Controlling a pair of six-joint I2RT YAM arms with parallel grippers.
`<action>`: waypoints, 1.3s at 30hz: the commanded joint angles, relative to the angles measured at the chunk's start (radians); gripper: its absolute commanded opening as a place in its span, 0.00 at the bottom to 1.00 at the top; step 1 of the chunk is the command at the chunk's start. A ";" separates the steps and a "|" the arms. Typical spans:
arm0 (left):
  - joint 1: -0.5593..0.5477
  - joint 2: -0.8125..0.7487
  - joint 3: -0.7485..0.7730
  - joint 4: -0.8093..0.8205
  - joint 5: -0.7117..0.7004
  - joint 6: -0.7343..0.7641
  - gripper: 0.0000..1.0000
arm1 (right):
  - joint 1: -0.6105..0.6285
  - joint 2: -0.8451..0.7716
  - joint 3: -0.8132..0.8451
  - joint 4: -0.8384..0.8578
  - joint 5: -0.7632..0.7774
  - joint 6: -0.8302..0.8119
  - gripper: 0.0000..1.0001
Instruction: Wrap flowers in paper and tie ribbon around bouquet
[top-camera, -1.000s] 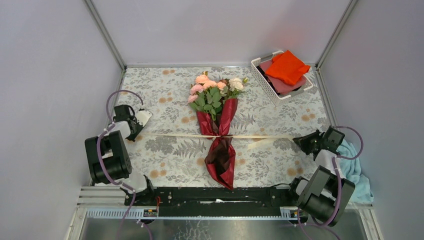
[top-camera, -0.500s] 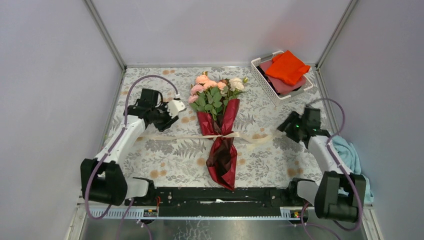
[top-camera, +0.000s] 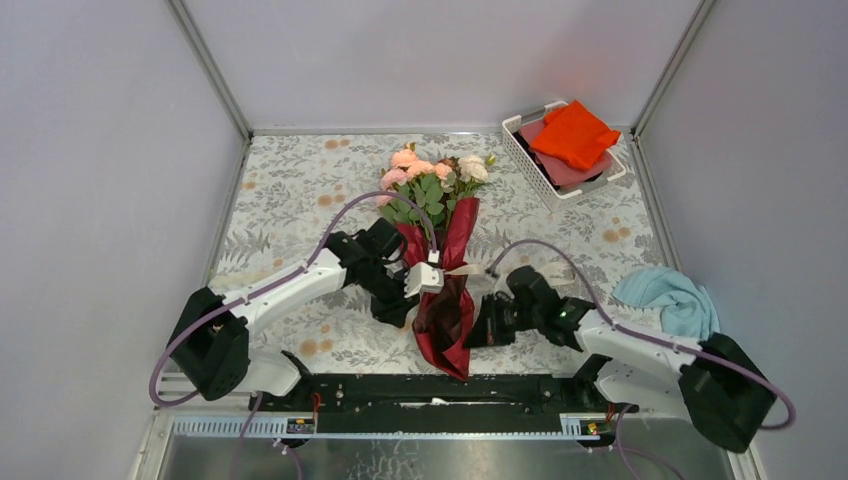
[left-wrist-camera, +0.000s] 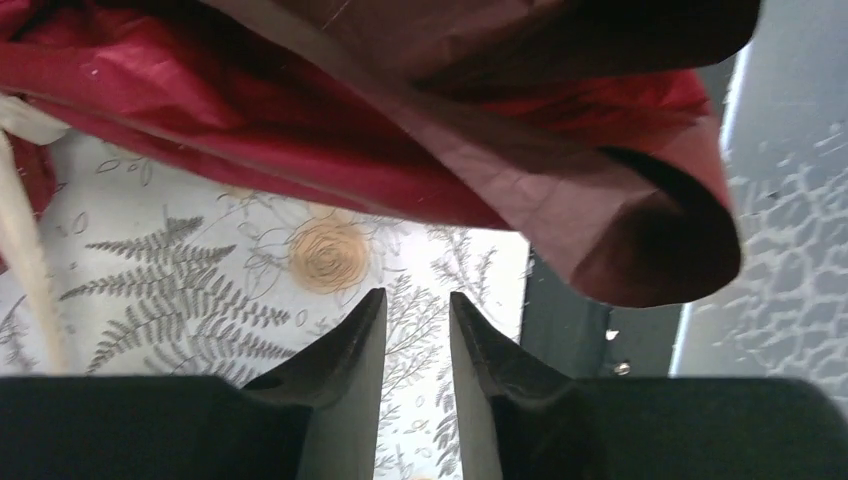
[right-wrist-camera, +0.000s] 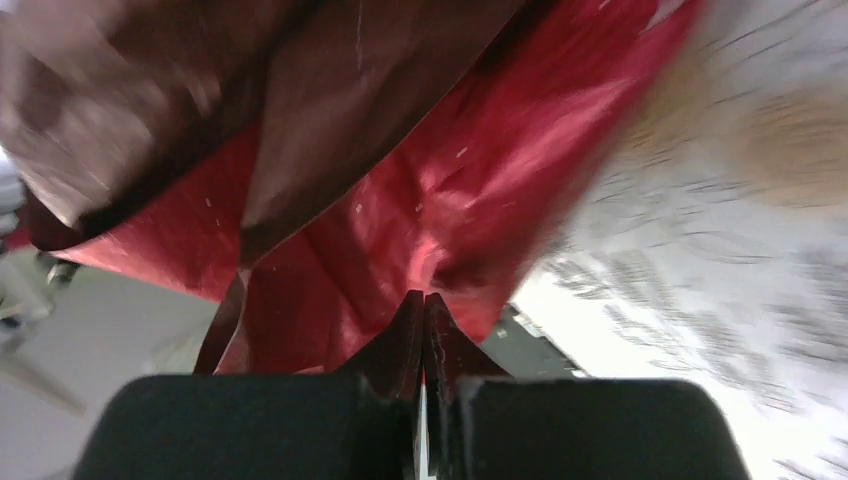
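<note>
The bouquet lies in the middle of the table: pink, peach and cream flowers (top-camera: 430, 175) in a dark red paper (top-camera: 447, 315) cone, with the cream ribbon (top-camera: 468, 270) tied round its waist. My left gripper (top-camera: 397, 304) sits low against the cone's left side. In the left wrist view the left gripper (left-wrist-camera: 415, 296) is open with only tablecloth between its fingers, the paper (left-wrist-camera: 420, 130) hangs just above, and a ribbon (left-wrist-camera: 25, 262) tail runs down the left edge. My right gripper (top-camera: 481, 331) is at the cone's right side; the right wrist view shows the right gripper (right-wrist-camera: 422, 296) shut, tips against the paper (right-wrist-camera: 400, 220).
A white basket (top-camera: 527, 163) at the back right holds an orange cloth (top-camera: 575, 135) over a dull pink one. A pale blue cloth (top-camera: 665, 296) lies at the right edge. The black rail (top-camera: 440, 390) runs along the near edge, just below the cone's tip.
Both arms have swung in from the table's sides to the lower part of the bouquet. The ribbon, stretched taut a second ago, now lies slack at the knot.
</note>
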 joint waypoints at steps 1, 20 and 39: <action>-0.012 -0.006 0.025 0.044 0.141 -0.068 0.38 | 0.148 0.116 -0.006 0.433 -0.169 0.203 0.00; -0.217 0.135 -0.064 0.440 -0.008 -0.203 0.52 | 0.150 0.609 -0.041 0.666 0.062 0.258 0.00; -0.605 0.292 -0.154 0.522 -0.391 0.000 0.52 | 0.035 0.118 0.113 -0.135 0.368 0.142 0.02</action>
